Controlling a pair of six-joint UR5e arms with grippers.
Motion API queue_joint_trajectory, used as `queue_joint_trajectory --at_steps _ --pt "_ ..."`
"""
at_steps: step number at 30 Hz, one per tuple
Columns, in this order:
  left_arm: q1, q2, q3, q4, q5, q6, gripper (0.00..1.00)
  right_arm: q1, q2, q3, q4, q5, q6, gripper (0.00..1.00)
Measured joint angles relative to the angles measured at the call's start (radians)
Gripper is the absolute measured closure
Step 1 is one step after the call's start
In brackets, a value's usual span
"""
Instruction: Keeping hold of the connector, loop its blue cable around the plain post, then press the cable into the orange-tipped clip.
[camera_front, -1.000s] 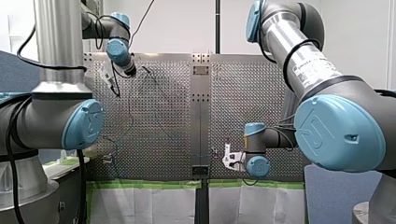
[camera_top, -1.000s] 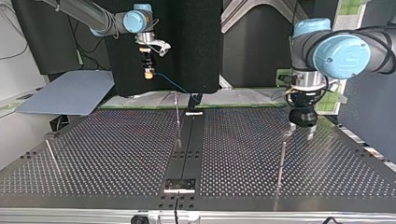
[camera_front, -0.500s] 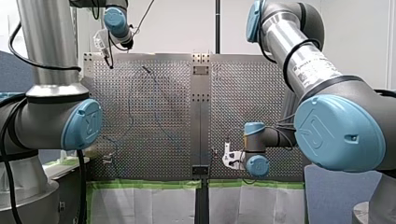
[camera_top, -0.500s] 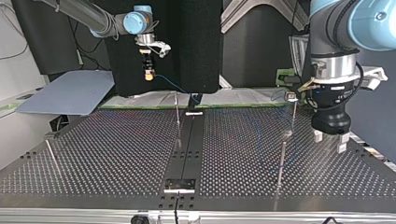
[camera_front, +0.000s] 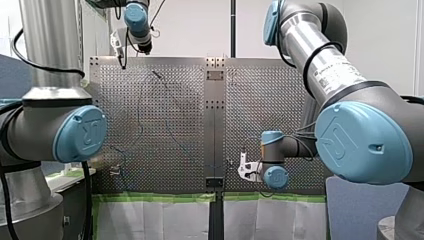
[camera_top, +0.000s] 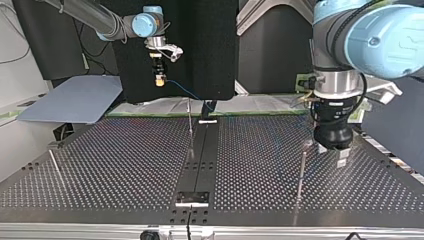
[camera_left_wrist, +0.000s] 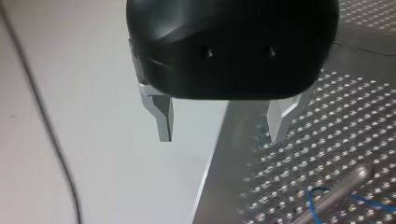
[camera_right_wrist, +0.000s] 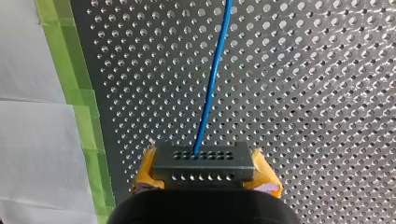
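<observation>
In the right wrist view my right gripper (camera_right_wrist: 204, 174) is shut on the grey connector (camera_right_wrist: 203, 156), a yellow pad on each side. The blue cable (camera_right_wrist: 215, 70) runs straight ahead from it over the perforated plate. In the top view this gripper (camera_top: 159, 80) hangs at the back left, and the cable (camera_top: 182, 90) slopes down toward the table's middle. My left gripper (camera_top: 332, 156) hovers at the top view's right, just behind a plain metal post (camera_top: 301, 172). Its metal fingers (camera_left_wrist: 161, 116) stand open with nothing between them; a post (camera_left_wrist: 336, 191) and a bit of cable (camera_left_wrist: 322, 196) lie below.
A thin post (camera_top: 190, 122) stands at the table's middle seam, and another (camera_top: 55, 165) near the top view's left edge. Green tape (camera_right_wrist: 74, 70) lines the table edge beside white sheeting. A small block (camera_top: 192, 197) sits on the centre strip.
My left arm has lifted and swung: in the top view its gripper came nearer, then shifted left toward the post. The right arm has stayed still, gripping the connector.
</observation>
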Motion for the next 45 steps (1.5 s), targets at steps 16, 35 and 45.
queue_joint_trajectory --at_steps 16,35,45 --pt "-0.071 -0.140 0.130 -0.140 -0.010 0.138 0.00 -0.002 0.000 0.000 0.014 0.000 0.006 1.00" --pt "-0.053 -0.183 0.128 -0.310 -0.008 0.145 0.00 -0.005 0.000 0.000 0.019 -0.003 0.008 1.00" --pt "-0.043 -0.183 0.128 -0.303 -0.016 0.148 0.00 -0.005 0.000 0.001 0.019 -0.003 0.005 1.00"
